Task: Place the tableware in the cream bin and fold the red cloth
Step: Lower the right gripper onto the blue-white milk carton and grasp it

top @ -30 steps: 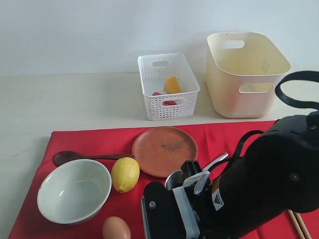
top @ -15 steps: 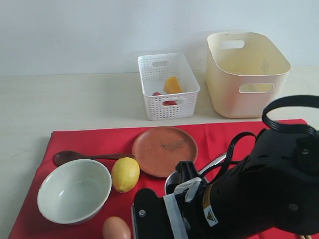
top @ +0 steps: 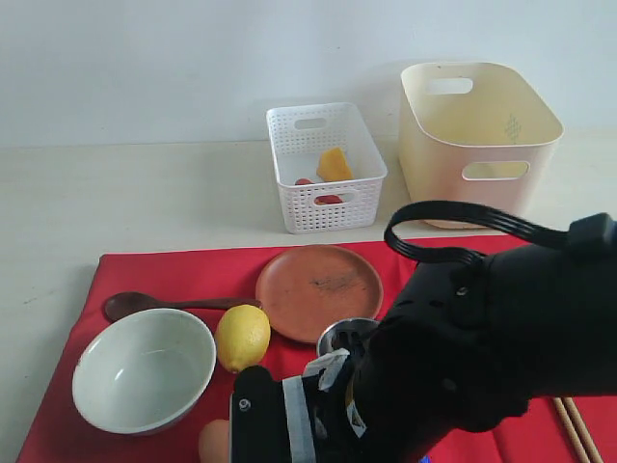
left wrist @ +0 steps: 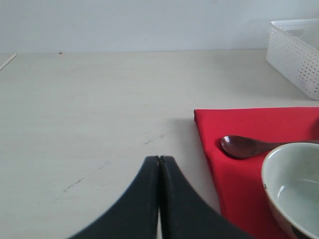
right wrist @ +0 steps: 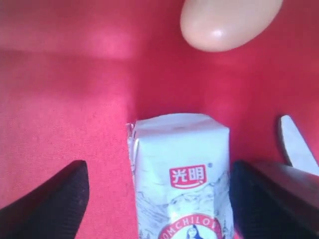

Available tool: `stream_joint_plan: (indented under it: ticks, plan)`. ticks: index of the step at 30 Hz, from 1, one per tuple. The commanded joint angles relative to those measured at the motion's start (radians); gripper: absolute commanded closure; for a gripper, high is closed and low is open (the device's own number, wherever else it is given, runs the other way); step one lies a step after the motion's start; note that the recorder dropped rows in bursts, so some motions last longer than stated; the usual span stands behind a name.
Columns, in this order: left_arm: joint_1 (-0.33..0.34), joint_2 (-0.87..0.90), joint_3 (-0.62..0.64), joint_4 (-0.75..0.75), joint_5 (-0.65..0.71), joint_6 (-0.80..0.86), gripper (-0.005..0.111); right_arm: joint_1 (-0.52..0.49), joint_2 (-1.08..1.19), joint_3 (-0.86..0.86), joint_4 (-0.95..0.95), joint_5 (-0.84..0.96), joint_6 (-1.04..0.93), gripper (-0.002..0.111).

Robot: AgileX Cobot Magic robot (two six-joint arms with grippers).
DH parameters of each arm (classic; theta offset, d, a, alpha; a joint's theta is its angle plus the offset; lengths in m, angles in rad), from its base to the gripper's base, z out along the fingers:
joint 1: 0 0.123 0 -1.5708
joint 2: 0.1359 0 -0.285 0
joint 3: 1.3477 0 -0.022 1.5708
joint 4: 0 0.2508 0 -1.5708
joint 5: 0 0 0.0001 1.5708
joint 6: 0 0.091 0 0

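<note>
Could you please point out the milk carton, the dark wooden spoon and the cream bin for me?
milk carton [right wrist: 182,174]: right wrist view, printed side.
dark wooden spoon [top: 130,306]: exterior view, spoon's bowl.
cream bin [top: 472,201]: exterior view, front wall.

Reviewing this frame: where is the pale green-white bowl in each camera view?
Exterior view: bowl at lower left on the red cloth, with the dark wooden spoon just beyond it.
Left wrist view: bowl cut off by the frame edge, next to the head of the dark wooden spoon.
Right wrist view: not in it.
Shared landmark: the red cloth, seen in all three.
</note>
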Motion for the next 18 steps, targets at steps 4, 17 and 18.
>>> stream_joint_plan:
  ticks: [4,17,18]
  plan:
    - [0.002,-0.006,0.002,0.001,-0.008,-0.001,0.107,0.003,0.076,-0.012,-0.02,0.025,0.023,0.034]
    - [0.002,-0.006,0.002,0.001,-0.008,-0.001,0.107,0.003,0.122,-0.065,-0.106,0.067,0.199,0.087]
    - [0.002,-0.006,0.002,0.001,-0.008,-0.001,0.107,0.003,0.122,-0.074,-0.106,0.085,0.197,0.095]
